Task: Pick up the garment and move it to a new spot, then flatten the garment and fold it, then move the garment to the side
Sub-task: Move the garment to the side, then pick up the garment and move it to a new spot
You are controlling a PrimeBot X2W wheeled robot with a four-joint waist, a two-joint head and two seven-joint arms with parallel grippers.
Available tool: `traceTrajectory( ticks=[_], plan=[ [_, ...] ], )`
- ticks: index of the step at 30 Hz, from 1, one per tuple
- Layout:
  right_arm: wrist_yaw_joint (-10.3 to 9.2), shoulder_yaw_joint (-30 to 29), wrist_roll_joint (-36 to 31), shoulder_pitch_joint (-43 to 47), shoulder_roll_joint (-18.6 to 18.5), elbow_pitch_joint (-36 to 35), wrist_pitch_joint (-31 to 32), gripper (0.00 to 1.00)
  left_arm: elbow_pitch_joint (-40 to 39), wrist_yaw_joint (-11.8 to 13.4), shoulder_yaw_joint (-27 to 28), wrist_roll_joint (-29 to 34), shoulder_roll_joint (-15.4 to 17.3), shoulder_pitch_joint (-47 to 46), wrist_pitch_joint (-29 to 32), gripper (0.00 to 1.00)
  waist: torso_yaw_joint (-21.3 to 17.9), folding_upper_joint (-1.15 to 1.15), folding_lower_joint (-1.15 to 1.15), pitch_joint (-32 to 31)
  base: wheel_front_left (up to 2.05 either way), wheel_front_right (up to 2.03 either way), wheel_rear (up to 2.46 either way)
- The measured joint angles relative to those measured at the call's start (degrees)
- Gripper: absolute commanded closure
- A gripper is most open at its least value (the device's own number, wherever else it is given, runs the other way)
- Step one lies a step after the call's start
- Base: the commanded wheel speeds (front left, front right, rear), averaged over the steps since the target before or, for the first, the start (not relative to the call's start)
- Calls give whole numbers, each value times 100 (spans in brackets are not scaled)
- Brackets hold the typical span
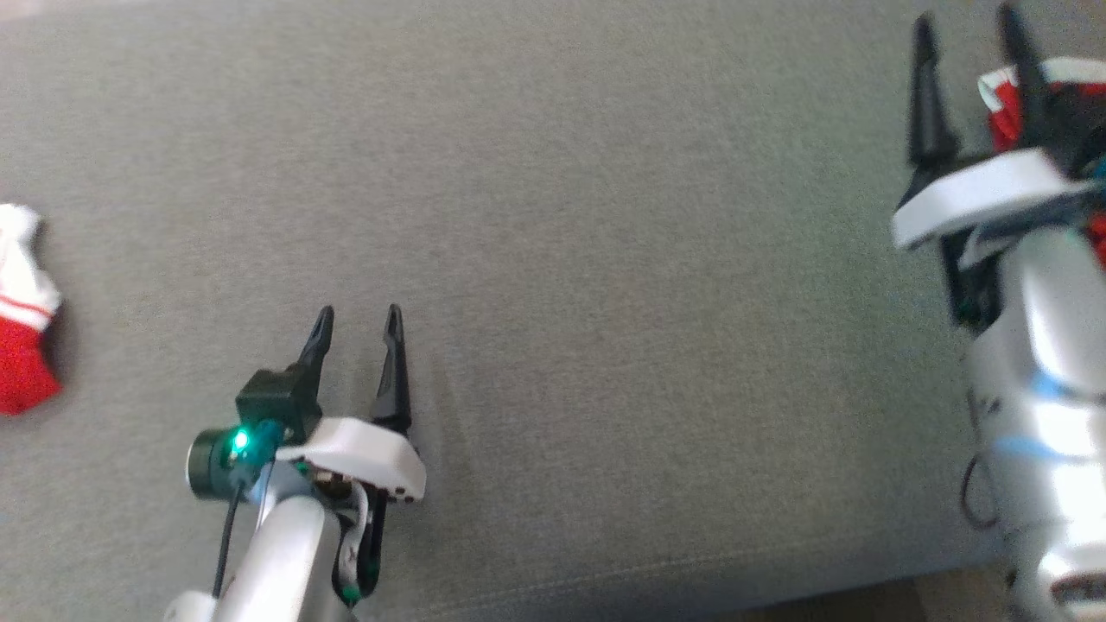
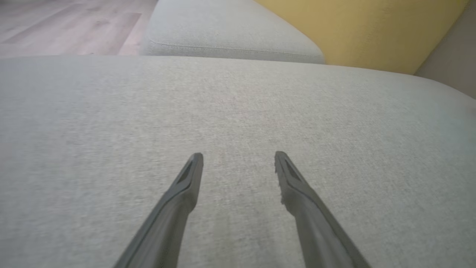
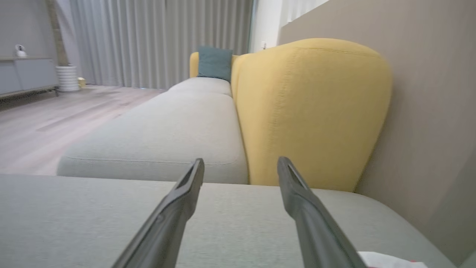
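Right now we have both arms over the grey seat (image 1: 605, 259) of a sofa. Our left gripper (image 1: 357, 321) sits low and left in the head view, its jaws wide apart with nothing between them. From its own wrist camera the two fingers (image 2: 186, 186) point out over bare grey fabric, and we cannot tell whether the tips touch it. Our right gripper (image 1: 966, 30) is at the upper right of the head view, blurred, its jaws likewise spread wide and holding nothing. The garment (image 1: 1001, 121), red and white, lies bunched on the seat at the far right, just beside that gripper's outer finger and partly hidden behind its wrist. In the right wrist view a white corner of it (image 3: 390, 259) shows at the bottom edge, beside the right-hand finger and outside the jaws. A second red-and-white cloth (image 1: 22, 320) lies at the left edge of the head view, well apart from both grippers. Ahead of the right gripper we see a yellow backrest (image 3: 308, 111) against a beige wall (image 3: 427, 93), further grey seats running away from us, a teal cushion (image 3: 215, 62) at the far end, pale curtains (image 3: 148, 41) and a wood floor (image 3: 37, 126)
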Motion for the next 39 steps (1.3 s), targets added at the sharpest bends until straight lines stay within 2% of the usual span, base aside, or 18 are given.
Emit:
traceTrajectory(
  ticks=[6, 14, 23, 30, 35, 39],
  plan=[
    [0, 447, 280, 1054, 255, -347, 1, 0, -34, 52, 115, -70, 7, 449, 1, 0, 311, 0, 0, -395, 0, 0, 0],
    [0, 426, 550, 2305, 528, -439, 1, 0, -93, 145, 319, -112, 8, 819, 1, 0, 657, 0, 0, -900, 0, 0, 0],
    [0, 435, 554, 2481, 583, -446, 1, 0, -166, 199, 717, -165, 12, 1045, 1, 0, 685, 0, 0, -1136, 0, 0, 0],
    [0, 563, 678, 2575, 587, -524, 1, 0, -205, 187, 731, -163, 11, 1052, 1, 0, 769, 0, 0, -1202, 0, 0, 0],
    [0, 645, 732, 2670, 601, -544, 1, 0, -256, 189, 713, -164, 9, 1067, 1, 0, 976, 0, 0, -1209, 0, 0, 0],
    [0, 705, 769, 2674, 602, -575, 1, 0, -288, 200, 714, -174, 7, 1067, 1, 0, 1286, 0, 0, -1198, 0, 0, 0]
  ],
)
